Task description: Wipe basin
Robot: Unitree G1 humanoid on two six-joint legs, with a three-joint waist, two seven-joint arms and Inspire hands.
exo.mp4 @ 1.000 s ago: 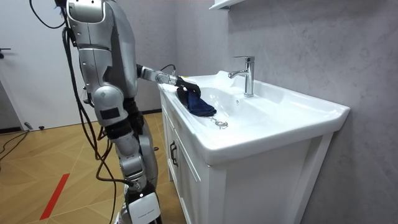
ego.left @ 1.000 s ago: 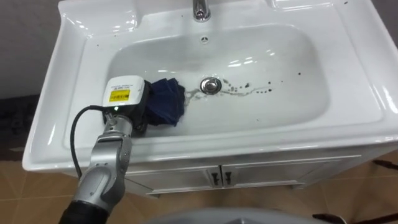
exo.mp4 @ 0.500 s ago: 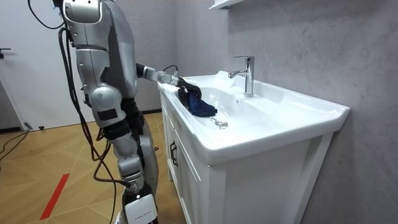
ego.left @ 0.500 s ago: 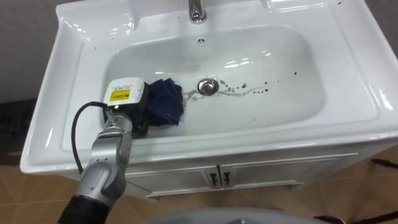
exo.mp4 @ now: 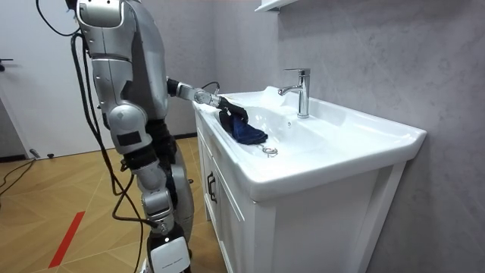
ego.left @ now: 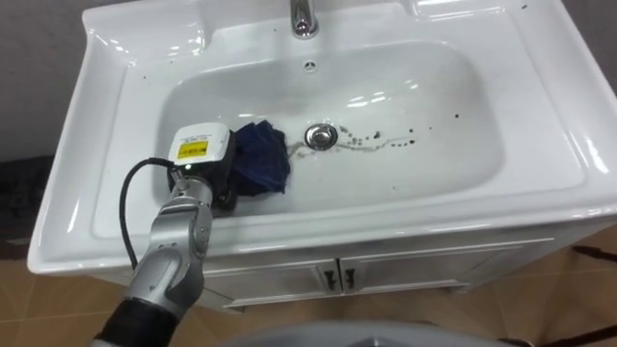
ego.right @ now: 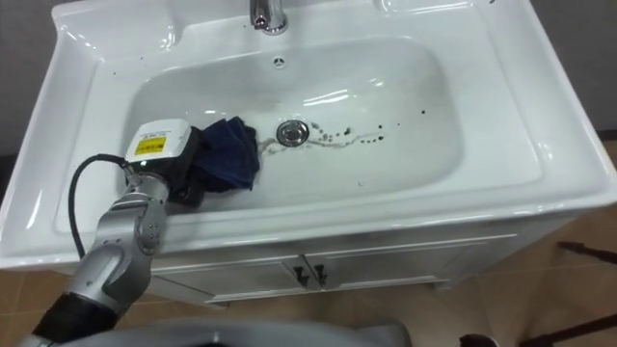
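Note:
A white basin [ego.left: 540, 116] is set in a cabinet, and I stand at its front, near the middle. My left hand [ego.left: 217, 178] reaches into the bowl at its left side, curled on a bunched dark blue cloth [ego.left: 260, 164]. The cloth presses on the bowl's floor just left of the metal drain [ego.left: 321, 135]. Dark specks and a wet streak [ego.left: 390, 143] lie right of the drain. In the room view the cloth [exo.mp4: 246, 133] hangs from the hand [exo.mp4: 229, 114] over the bowl. The right eye view shows the same hand [ego.right: 183, 172] and cloth [ego.right: 229, 154].
A chrome faucet [ego.left: 304, 17] stands at the back middle of the basin [exo.mp4: 379, 140]. Below the front rim are two white cabinet doors with dark handles [ego.left: 337, 278]. A grey wall [exo.mp4: 379, 53] backs the basin, and wooden floor [exo.mp4: 68, 212] lies behind me.
My left hand and the cloth have slid a little to the right, closer to the drain. The eye view has shifted slightly with the camera.

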